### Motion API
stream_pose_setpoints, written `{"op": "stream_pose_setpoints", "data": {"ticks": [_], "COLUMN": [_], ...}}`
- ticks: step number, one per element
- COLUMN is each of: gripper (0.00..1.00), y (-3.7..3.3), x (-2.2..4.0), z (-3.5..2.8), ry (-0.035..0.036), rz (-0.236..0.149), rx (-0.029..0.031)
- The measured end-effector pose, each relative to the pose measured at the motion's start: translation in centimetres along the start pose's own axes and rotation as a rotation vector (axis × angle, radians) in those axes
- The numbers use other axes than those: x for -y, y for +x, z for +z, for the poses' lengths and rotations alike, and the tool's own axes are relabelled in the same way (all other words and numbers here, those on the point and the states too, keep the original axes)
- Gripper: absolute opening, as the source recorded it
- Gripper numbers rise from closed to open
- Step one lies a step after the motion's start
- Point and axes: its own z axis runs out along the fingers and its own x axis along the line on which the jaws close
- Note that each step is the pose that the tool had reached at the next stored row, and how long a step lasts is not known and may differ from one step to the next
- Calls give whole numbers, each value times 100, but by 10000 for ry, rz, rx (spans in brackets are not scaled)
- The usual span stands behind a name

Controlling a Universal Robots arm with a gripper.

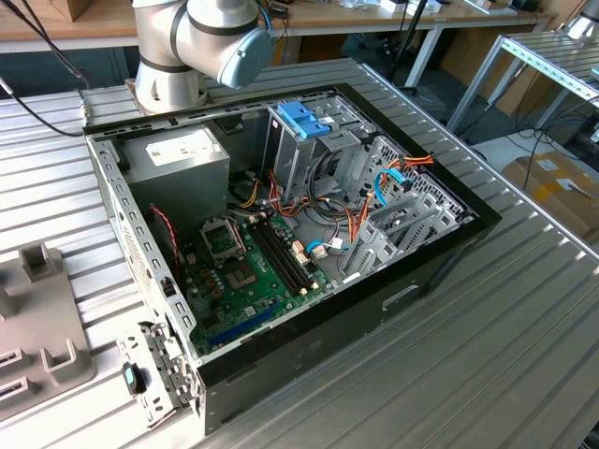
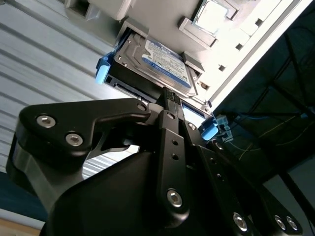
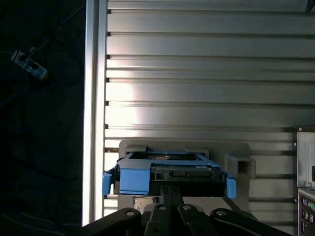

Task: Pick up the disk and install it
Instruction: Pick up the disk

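Observation:
The disk (image 2: 162, 61), silver-grey with a white-and-blue label and a light-blue carrier rail, lies in a pale grey holder (image 2: 162, 19) on the ribbed metal table. Seen in the first wrist view, the disk (image 3: 189, 173) shows its near end in front of the same holder (image 3: 182, 146). My gripper (image 3: 171, 191) has its two black fingers pressed close together above the middle of that near edge. In the second wrist view the gripper (image 2: 170, 94) hovers above the disk's edge. The disk still rests in the holder.
An open computer case (image 1: 440, 253) lies on the table in the exterior view, with a metal drive cage (image 1: 298, 164) topped by a blue bracket (image 1: 304, 119). The arm's base (image 1: 201, 37) stands behind it. Grey fixtures (image 1: 42, 299) sit at that view's left. The table edge (image 3: 96, 98) runs beside the holder.

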Motion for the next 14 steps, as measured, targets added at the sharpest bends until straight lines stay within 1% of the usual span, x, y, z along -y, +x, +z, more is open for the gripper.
{"op": "stream_pose_setpoints", "data": {"ticks": [6, 7, 14], "gripper": [11, 11, 11], "y": [1, 1, 1], "x": [0, 0, 0], "z": [0, 0, 0], "ry": [39, 40, 40], "rz": [-529, -570, -575], "rx": [-10, -10, -10]}}
